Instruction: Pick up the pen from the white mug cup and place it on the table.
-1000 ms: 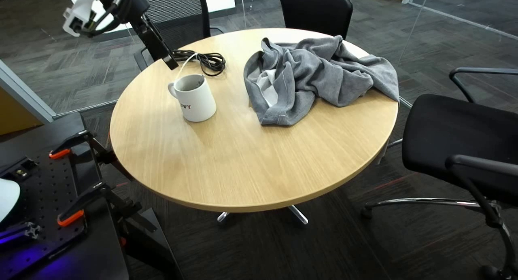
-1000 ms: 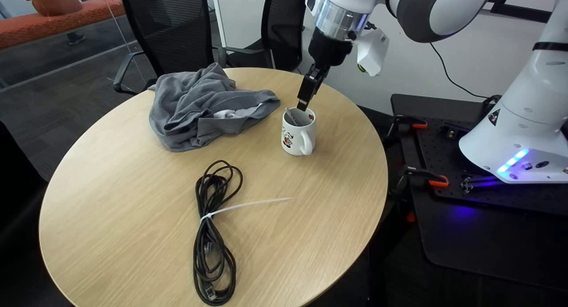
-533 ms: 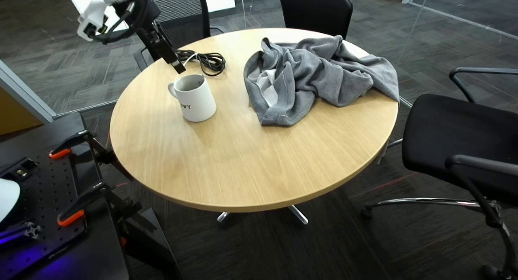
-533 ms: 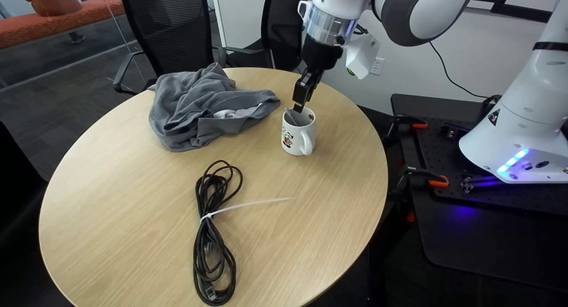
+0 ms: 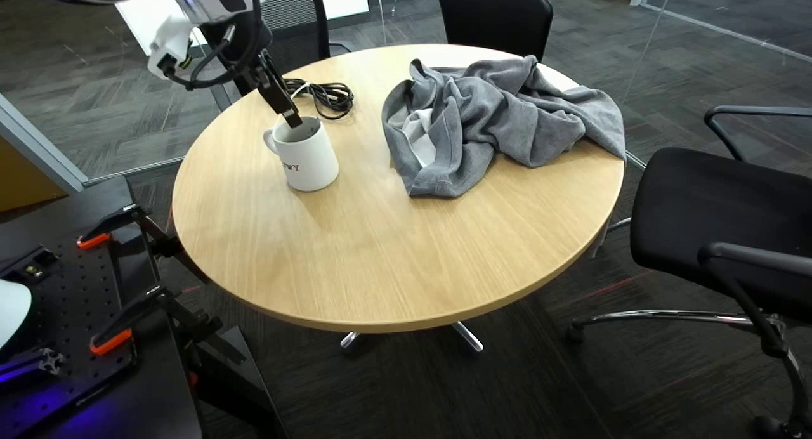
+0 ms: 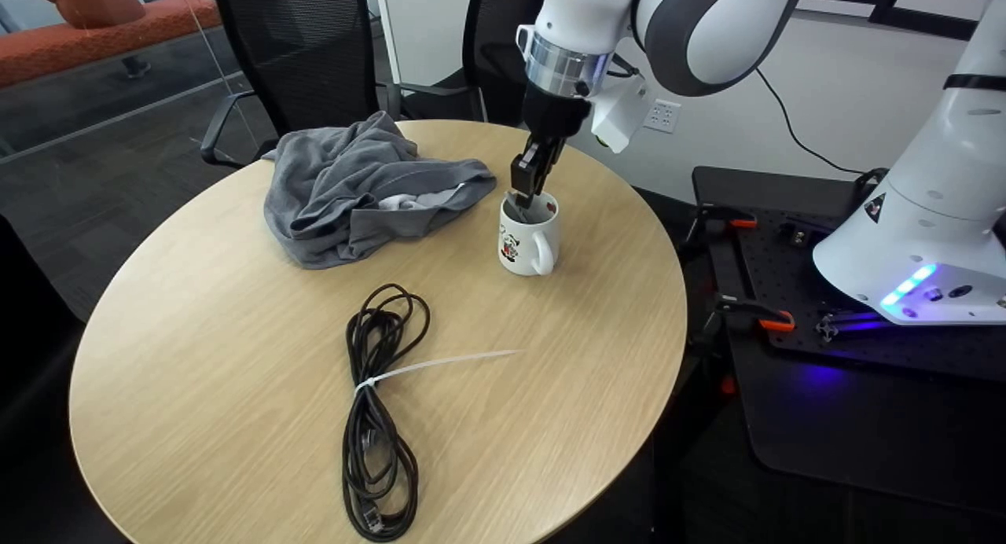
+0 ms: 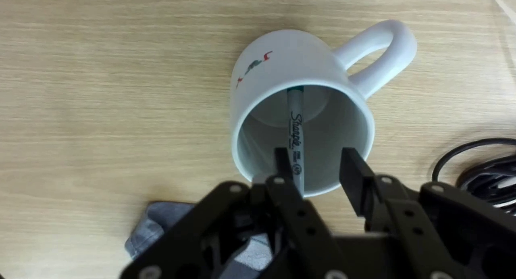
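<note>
Pincer (image 7: 315,155) lowered to mug (image 7: 294,61); pen (image 7: 296,130) tilted w/in, teal end dn.

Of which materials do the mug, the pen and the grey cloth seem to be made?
Mug: probably glazed ceramic, judging by its smooth, softly shining white surface.
Pen: likely plastic; it looks smooth and pale grey, with dark printed lettering.
Grey cloth: soft, matte fabric, as its loose folds suggest; fibre unclear.

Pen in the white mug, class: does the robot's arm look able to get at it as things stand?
Probably yes: in the wrist view the pincer stands open at the lidless white mug, with the pen seemingly between its jaws, close to one. Exact depth is hard to judge.
</note>
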{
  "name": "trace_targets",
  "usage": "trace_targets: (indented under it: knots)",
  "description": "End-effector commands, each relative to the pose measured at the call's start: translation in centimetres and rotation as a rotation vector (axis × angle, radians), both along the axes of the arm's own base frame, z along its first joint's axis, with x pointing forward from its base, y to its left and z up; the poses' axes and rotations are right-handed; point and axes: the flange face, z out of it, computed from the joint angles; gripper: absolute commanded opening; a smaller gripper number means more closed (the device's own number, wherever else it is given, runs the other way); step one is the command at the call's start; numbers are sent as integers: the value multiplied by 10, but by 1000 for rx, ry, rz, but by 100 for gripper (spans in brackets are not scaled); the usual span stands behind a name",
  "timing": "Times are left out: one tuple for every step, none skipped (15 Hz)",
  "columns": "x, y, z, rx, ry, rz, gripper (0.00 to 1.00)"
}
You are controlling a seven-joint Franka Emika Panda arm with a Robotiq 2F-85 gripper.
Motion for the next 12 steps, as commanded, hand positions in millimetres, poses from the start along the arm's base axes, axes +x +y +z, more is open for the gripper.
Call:
trace_targets:
  knots:
    - [9, -2, -4, -7, 28, -33, 35]
    - [9, -3, -5, -7, 33, -36, 36]
    - [10, -3, -7, -7, 37, -37, 35]
    - [10, -4, -8, -8, 40, -39, 36]
    - [10, -5, -9, -7, 43, -41, 35]
    - [10, -6, -9, -7, 46, -43, 35]
    - [11, -6, -11, -6, 49, -44, 35]
    - [11, -7, -11, -5, 53, -44, 35]
    - [12, -9, -13, -5, 58, -53, 35]
    - [13, -11, -14, -7, 61, -60, 34]
    - [13, -12, -16, -10, 65, -64, 33]
    - [14, -12, -18, -9, 70, -68, 34]
